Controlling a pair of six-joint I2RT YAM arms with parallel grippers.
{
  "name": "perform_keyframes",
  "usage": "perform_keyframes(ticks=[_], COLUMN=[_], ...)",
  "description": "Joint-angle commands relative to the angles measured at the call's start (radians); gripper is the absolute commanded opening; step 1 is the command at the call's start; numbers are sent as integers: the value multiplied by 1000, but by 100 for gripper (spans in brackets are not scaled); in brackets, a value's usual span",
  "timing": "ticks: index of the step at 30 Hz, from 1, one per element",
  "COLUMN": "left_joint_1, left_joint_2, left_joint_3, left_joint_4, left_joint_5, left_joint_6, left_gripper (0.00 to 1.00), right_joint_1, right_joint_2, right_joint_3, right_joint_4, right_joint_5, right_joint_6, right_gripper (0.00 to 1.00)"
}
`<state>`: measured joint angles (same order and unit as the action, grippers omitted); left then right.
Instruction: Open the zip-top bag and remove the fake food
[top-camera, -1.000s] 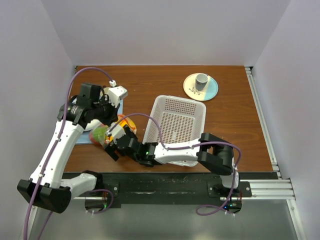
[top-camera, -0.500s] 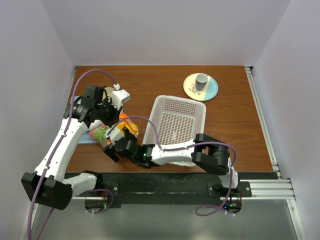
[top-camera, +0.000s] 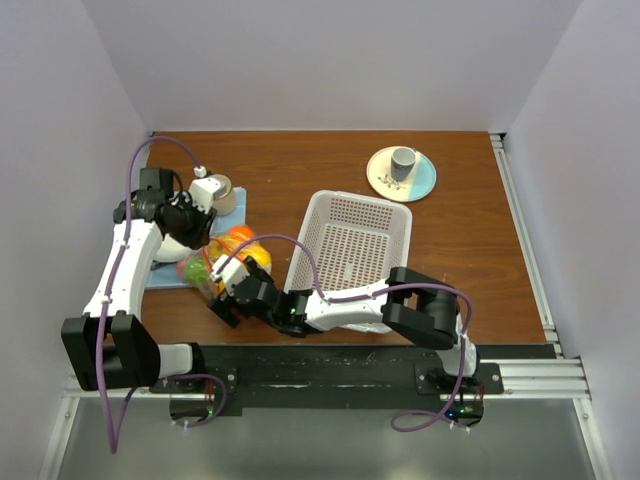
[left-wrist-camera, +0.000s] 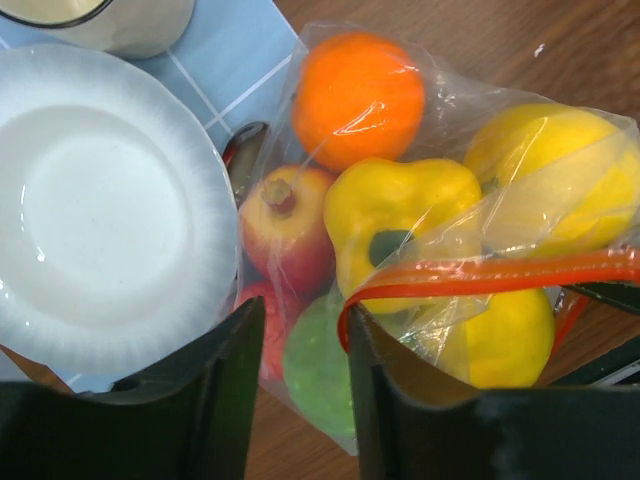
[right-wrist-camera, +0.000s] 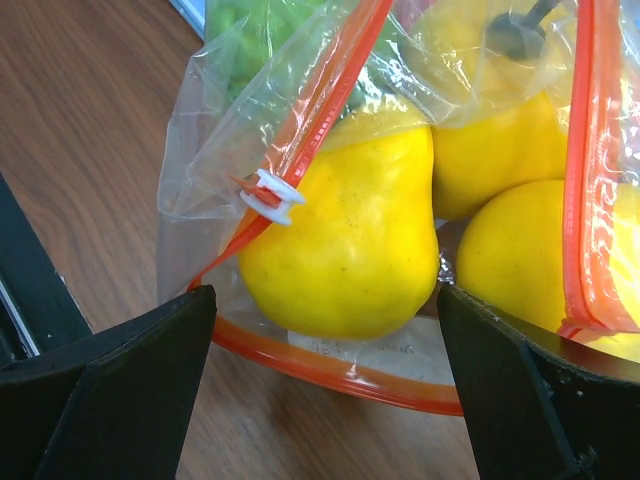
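The zip-top bag lies at the table's near left, its orange-red zip strip parted. Inside is the fake food: an orange, a yellow pepper, a red fruit, a green fruit and a yellow pear. My left gripper is open over the bag's left end, the strip's bend touching its right finger. My right gripper is wide open at the bag's mouth, straddling the pear. The white slider sits on the strip.
A white plate and a mug stand on a blue mat just left of the bag. The white perforated basket is to the right. A saucer with a grey cup is at the back right.
My left arm has swung left and back, its gripper now lower over the bag's left end by the plate. More of the fruit shows. The right gripper has barely moved.
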<state>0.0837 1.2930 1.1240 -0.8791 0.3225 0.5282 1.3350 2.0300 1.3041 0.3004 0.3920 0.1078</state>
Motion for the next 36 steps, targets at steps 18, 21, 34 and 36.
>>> perform_keyframes(ticks=[18,21,34,36], left_joint_1=[27,27,25,25], left_joint_2=[-12,-3,14,14], left_joint_3=[-24,-36,-41,-41], left_joint_4=[-66,-47,-20,-24], left_joint_5=[109,96,73,78], left_joint_6=[156,154,136,138], left_gripper=[17,15,13,12], right_joint_1=[-43,-43,-51,-86], right_joint_2=[-74,-140,-436,-468], right_joint_3=[-17,-74,-196,-232], right_joint_4=[-12,-7,-87,-116], right_joint_5=[-116,-114,30,83], right_joint_6=[-42,-43,-102,-102], right_gripper=[42,38,30,30])
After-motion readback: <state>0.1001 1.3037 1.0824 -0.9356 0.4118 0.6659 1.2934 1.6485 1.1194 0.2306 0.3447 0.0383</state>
